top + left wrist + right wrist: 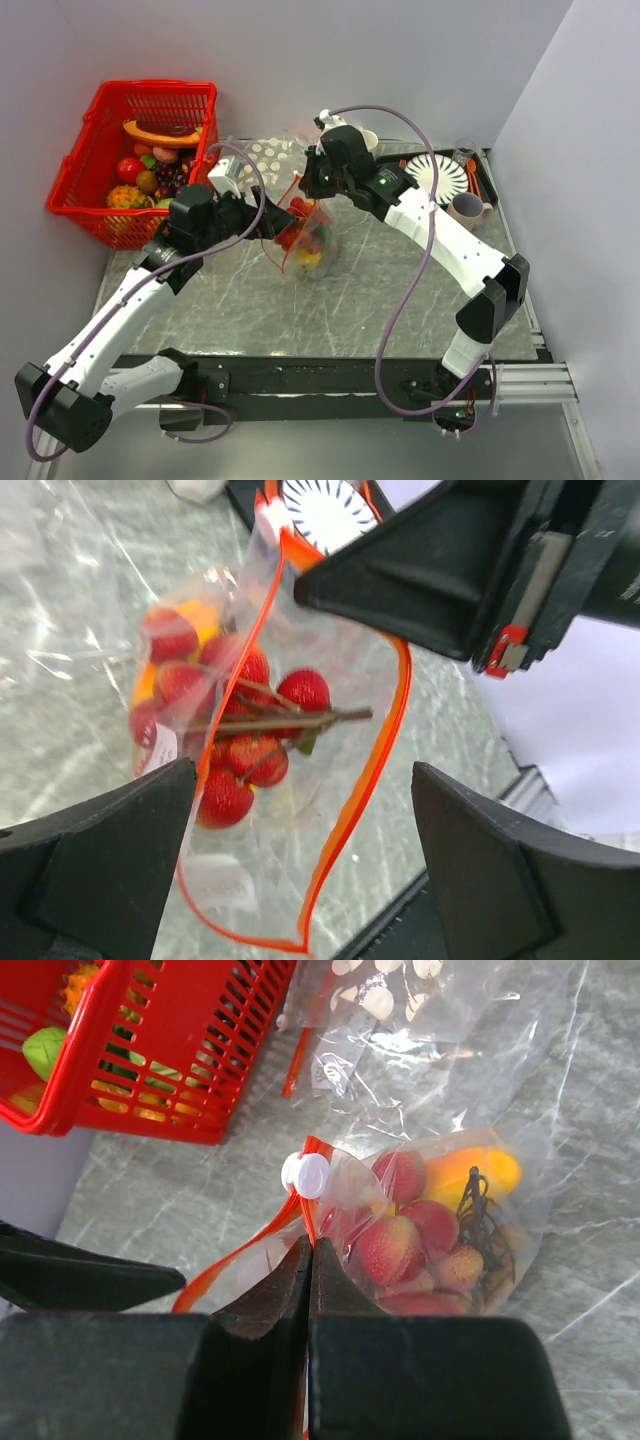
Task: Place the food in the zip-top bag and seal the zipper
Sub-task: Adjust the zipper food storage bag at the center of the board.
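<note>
Right gripper (pixel 310 1250) pinching zip-top bag (pixel 440 1220); left gripper (pixel 305 810) standing open

Right gripper fingers are pressing fully together on the bag's mouth edge, clamping the orange-red zipper (pixel 240 1255) just beside its white slider (pixel 305 1175). Left gripper jaws are standing wide apart and gripping nothing; the open bag mouth is lying between them. The bag is hanging from the right gripper over the middle of the marbled table (pixel 300 310), between the two wrists. Red fruits (pixel 303 690) on a brown twig (pixel 290 720) and an orange-yellow piece (pixel 470 1172) are sitting inside it. The zipper is gaping in a loop, unsealed. A red basket (pixel 155 86) of produce is standing at the far left, with a white-dotted bag (pixel 265 155) lying just right of it. A striped plate (pixel 440 172) and a cup (pixel 466 208) are resting at the far right.
</note>
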`<state>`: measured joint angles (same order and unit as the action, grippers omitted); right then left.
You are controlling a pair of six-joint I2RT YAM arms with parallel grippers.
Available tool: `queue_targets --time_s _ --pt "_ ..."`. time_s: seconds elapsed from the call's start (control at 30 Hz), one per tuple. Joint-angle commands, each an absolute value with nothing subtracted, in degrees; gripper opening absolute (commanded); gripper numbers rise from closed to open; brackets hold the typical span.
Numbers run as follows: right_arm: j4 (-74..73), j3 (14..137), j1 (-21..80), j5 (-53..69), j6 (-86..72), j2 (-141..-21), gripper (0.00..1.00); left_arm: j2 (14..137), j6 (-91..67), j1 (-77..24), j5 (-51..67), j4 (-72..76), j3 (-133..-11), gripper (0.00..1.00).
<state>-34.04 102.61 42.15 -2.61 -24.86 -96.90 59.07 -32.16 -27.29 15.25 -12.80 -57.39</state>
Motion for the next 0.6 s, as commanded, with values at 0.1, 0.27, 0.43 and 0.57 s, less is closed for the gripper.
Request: queue_targets --time_s 0.1,0.27,0.43,0.57 --pt "-29.36 101.87 41.84 -2.02 -30.49 -92.99 0.0 61.08 -25.32 -27.25 10.9 -13.62 -63.89 0.94" --pt "-26.46 98.36 41.84 -0.97 -32.87 -90.27 0.0 64.85 -23.29 -27.25 10.02 -13.27 -66.44 0.88" --pt "-25.14 96.42 41.84 -0.18 -33.31 -88.6 0.0 68.55 -21.27 -27.25 8.88 -15.02 -70.04 0.86" --pt "-24.43 95.63 41.84 1.58 -33.14 -87.89 0.0 70.83 -20.57 -27.16 10.45 -15.47 -70.93 0.84"
